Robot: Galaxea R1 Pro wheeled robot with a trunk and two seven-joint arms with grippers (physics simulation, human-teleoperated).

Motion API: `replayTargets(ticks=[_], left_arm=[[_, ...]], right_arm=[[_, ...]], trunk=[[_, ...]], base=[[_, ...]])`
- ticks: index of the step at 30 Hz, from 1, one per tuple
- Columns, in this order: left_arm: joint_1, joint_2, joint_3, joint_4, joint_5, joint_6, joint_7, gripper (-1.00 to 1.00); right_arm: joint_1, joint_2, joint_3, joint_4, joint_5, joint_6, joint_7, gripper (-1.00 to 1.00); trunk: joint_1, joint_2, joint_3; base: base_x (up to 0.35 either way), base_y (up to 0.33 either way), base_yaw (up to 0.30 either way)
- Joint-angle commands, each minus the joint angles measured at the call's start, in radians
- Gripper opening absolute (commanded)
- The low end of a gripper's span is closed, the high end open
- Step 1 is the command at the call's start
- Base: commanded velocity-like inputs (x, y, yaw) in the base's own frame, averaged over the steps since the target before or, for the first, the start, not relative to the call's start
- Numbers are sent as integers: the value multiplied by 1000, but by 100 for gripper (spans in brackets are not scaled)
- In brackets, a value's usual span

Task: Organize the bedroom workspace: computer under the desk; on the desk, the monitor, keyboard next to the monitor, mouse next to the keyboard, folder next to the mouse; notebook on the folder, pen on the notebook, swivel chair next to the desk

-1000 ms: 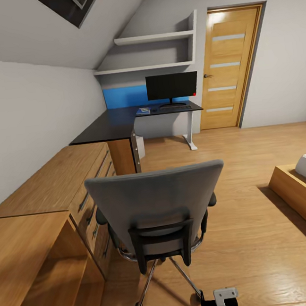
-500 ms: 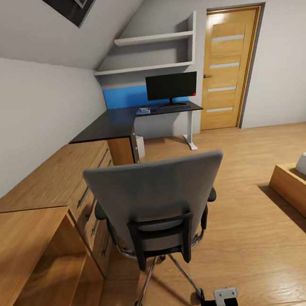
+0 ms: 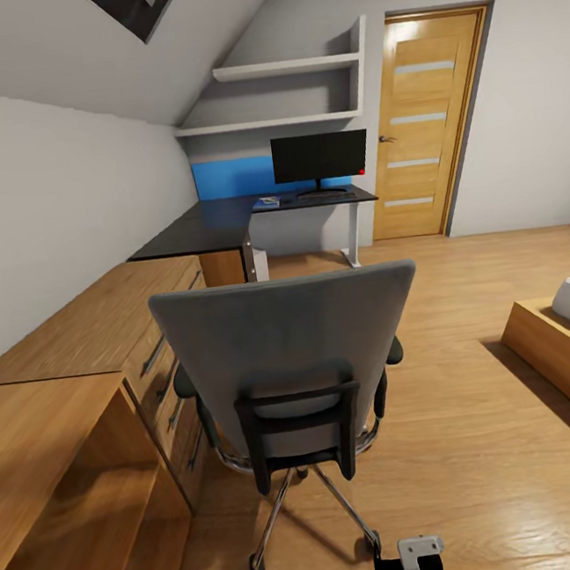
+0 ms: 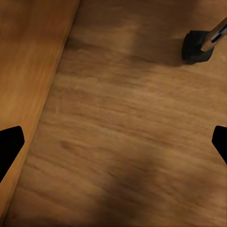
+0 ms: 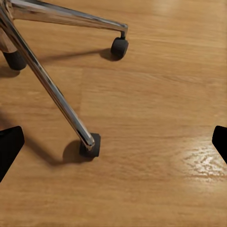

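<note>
Swivel chair dead ahead, desk way behind it

Swivel chair sits straight in front, back turned, so I can't see the seat. Desk with monitor is well beyond. Right end effector hangs spread over the chair's casters, nearer than the equally spread left end effector.

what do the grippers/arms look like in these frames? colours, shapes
Little of them shows. In both wrist views the fingertips are flat black, blunt wedges poking in from the frame's two sides, no markings or cables visible. At the head view's bottom edge, the right arm shows a black body carrying a small light-grey bracket with a dark hole in it. Anything further is out of frame.
</note>
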Motion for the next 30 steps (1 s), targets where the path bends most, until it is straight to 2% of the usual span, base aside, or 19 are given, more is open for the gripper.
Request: replayTargets(ticks=[1,12,14,16,17,19,22,23,26,30], left_arm=[[-1,0,-3,0,9,-5,3,100],[-1,0,-4,-3,10,-4,3,100],[-1,1,-4,-22,11,-3,4,100],[-1,0,-4,-106,12,4,7,100],[-8,-4,-5,-250,11,64,7,100],[-32,-5,-6,-306,12,163,7,100],[-84,-7,-6,-337,12,257,6,100],[-109,-9,-6,-341,13,276,6,100],[-165,-15,-6,-336,13,300,6,100],[-213,-17,-6,-316,14,315,5,100]], right_arm=[[-1,0,9,0,-5,-2,-6,100],[-1,-2,7,-1,-5,-3,-7,100],[-1,-3,8,-4,-4,-3,-6,100],[-2,-5,4,-12,-2,-3,-6,100],[-30,-25,-1,-39,-5,8,-9,100],[-68,-35,-2,-46,-7,17,-10,100],[-116,-40,-3,-48,-8,44,-10,100],[-154,-44,-4,-49,-9,77,-9,100],[-215,-55,-19,-49,-9,132,-8,100],[-262,-72,-57,-49,-14,167,-6,100]], trunk=[[4,-8,-4],[46,-85,-39],[54,-99,-45],[61,-113,-51],[65,-120,-54],[73,-134,-61],[84,-155,-70],[88,-162,-73],[100,-183,-82],[115,-211,-95]], base=[[0,0,0],[0,0,0],[0,0,0],[0,0,0],[0,0,0],[0,0,0],[0,0,0],[0,0,0],[0,0,0],[0,0,0]])
